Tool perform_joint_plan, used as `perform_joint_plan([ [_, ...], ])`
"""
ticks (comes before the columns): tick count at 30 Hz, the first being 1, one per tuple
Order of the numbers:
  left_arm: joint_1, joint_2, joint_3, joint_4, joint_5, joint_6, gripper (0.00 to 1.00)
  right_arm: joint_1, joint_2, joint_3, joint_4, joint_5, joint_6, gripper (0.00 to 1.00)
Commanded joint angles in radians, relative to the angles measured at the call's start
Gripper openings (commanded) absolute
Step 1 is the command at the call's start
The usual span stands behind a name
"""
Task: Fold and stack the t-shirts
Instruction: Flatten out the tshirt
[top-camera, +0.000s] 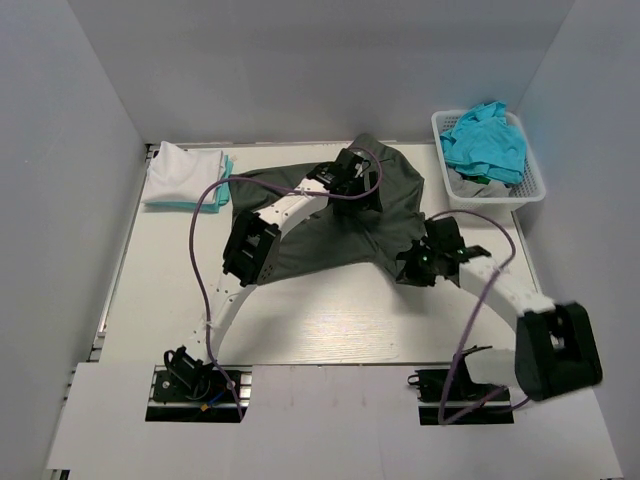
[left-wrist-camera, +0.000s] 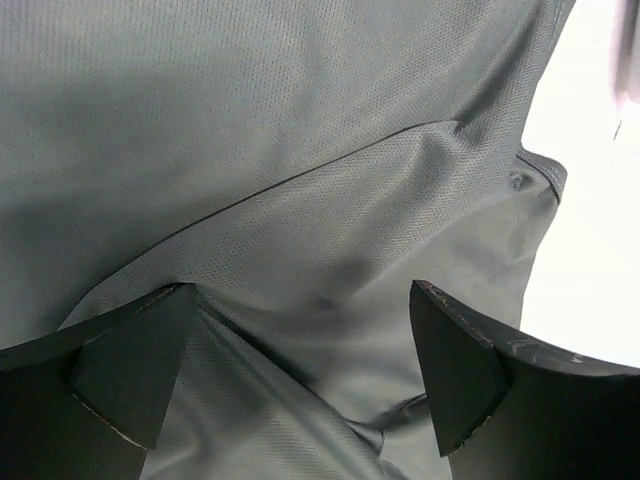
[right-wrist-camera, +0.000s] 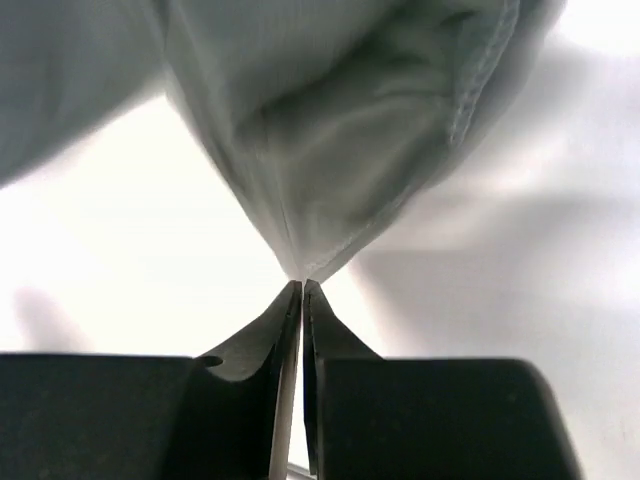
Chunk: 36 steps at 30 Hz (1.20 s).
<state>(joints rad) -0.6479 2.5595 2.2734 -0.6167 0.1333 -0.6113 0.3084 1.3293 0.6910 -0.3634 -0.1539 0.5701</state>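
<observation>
A dark charcoal t-shirt (top-camera: 340, 225) lies spread and rumpled across the middle of the table. My left gripper (top-camera: 362, 180) hovers over its far part, jaws wide open, with only grey cloth (left-wrist-camera: 300, 200) between the fingers (left-wrist-camera: 135, 365). My right gripper (top-camera: 415, 262) is at the shirt's near right corner, shut on a pinched hem corner of the charcoal t-shirt (right-wrist-camera: 330, 150), which hangs from the tips (right-wrist-camera: 301, 284). A folded white t-shirt (top-camera: 183, 172) lies on a teal one at the back left. Turquoise t-shirts (top-camera: 485, 142) fill the basket.
A white lattice basket (top-camera: 528, 190) stands at the back right against the wall. Grey walls close in the table on three sides. Purple cables loop from both arms. Bare pale tabletop (top-camera: 320, 325) lies between the shirt and the arm bases.
</observation>
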Motion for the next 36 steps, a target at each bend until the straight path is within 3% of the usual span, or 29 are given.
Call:
perform_joint_plan([
  [1, 0.021, 0.107, -0.051, -0.199, -0.138, 0.001, 1.0, 0.003, -0.181, -0.077, -0.242, -0.052, -0.009, 0.1],
  [3, 0.021, 0.107, -0.074, -0.199, -0.127, 0.001, 1.0, 0.003, -0.232, -0.111, -0.273, -0.07, -0.012, 0.11],
  [4, 0.021, 0.107, -0.074, -0.184, -0.117, 0.001, 1.0, 0.003, -0.255, -0.11, -0.276, -0.075, -0.013, 0.17],
  [5, 0.021, 0.094, -0.084, -0.175, -0.107, 0.01, 1.0, 0.0, -0.29, -0.088, -0.279, -0.085, -0.032, 0.39],
  [6, 0.021, 0.094, -0.1, -0.175, -0.107, 0.01, 1.0, 0.001, -0.295, -0.076, -0.279, -0.093, -0.056, 0.54],
  [8, 0.021, 0.073, -0.13, -0.144, -0.095, 0.021, 1.0, 0.0, -0.271, -0.013, -0.295, -0.092, -0.085, 0.63],
  [11, 0.021, 0.042, -0.161, -0.111, -0.07, 0.041, 1.0, 0.005, -0.22, 0.056, -0.273, -0.038, -0.101, 0.63],
  [19, 0.021, 0.013, -0.203, -0.092, -0.04, 0.061, 1.0, 0.003, -0.021, 0.212, 0.006, -0.03, -0.117, 0.6],
  [25, 0.011, 0.002, -0.213, -0.101, -0.031, 0.061, 1.0, 0.029, 0.203, 0.291, 0.067, 0.056, -0.127, 0.58],
  [33, 0.011, -0.016, -0.242, -0.101, -0.031, 0.061, 1.0, 0.081, 0.341, 0.318, 0.125, 0.227, -0.115, 0.58],
  [36, 0.011, -0.025, -0.252, -0.101, -0.021, 0.061, 1.0, 0.077, 0.404, 0.335, 0.135, 0.241, -0.076, 0.27],
])
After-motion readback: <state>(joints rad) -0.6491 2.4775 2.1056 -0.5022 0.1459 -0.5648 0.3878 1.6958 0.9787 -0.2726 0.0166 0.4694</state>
